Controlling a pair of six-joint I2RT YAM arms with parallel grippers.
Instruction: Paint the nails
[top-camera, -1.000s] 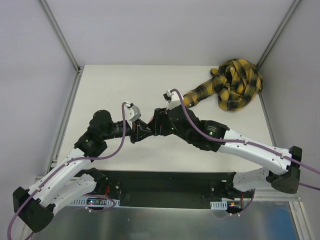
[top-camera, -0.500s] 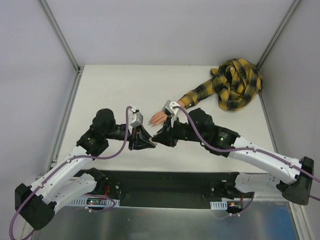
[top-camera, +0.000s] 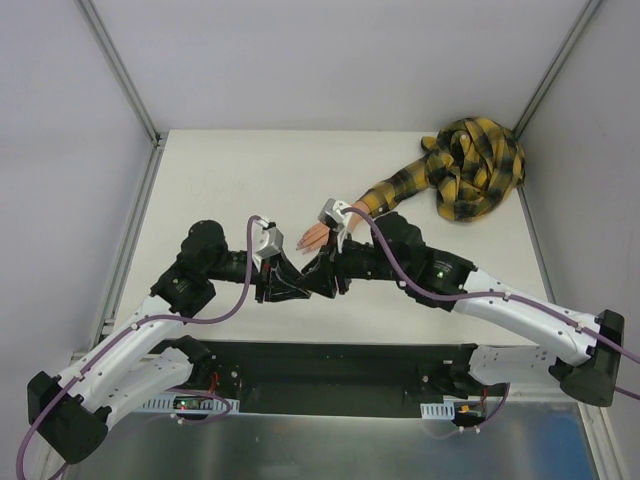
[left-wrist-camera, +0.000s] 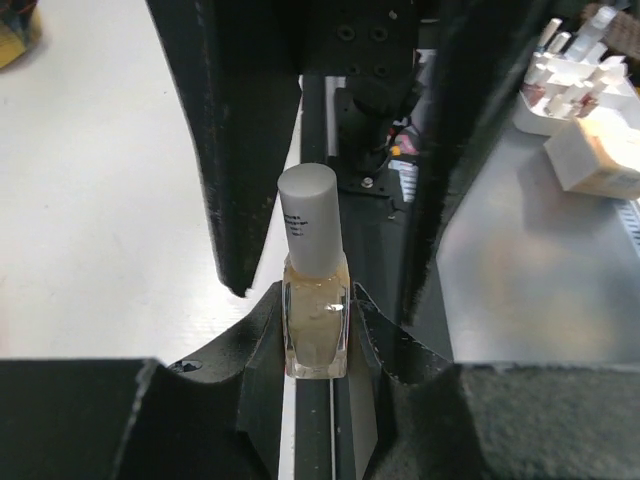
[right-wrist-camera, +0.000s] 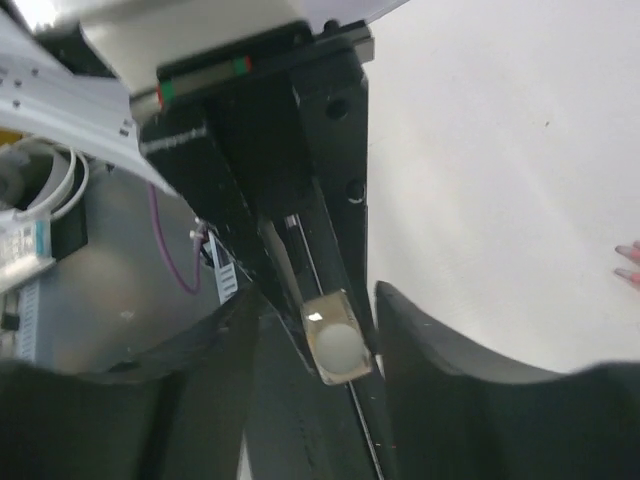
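Desk (top-camera: 220, 180): plaid sleeve (top-camera: 470, 170) bunched at far right corner, mannequin hand (top-camera: 312, 236) mid-desk. Left claw (top-camera: 292, 284) pinches polish bottle (left-wrist-camera: 315, 335). Right claw (right-wrist-camera: 325, 320) spread around cap (left-wrist-camera: 308, 215), still on. Nails (right-wrist-camera: 628, 250) look unpainted, so painting not started.

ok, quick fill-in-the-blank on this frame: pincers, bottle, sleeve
1. The left pincer is shut on the ___.
2. The right pincer straddles the bottle's grey ___.
3. The bunched sleeve lies at the table's far ___ corner.

Missing words: bottle; cap; right.
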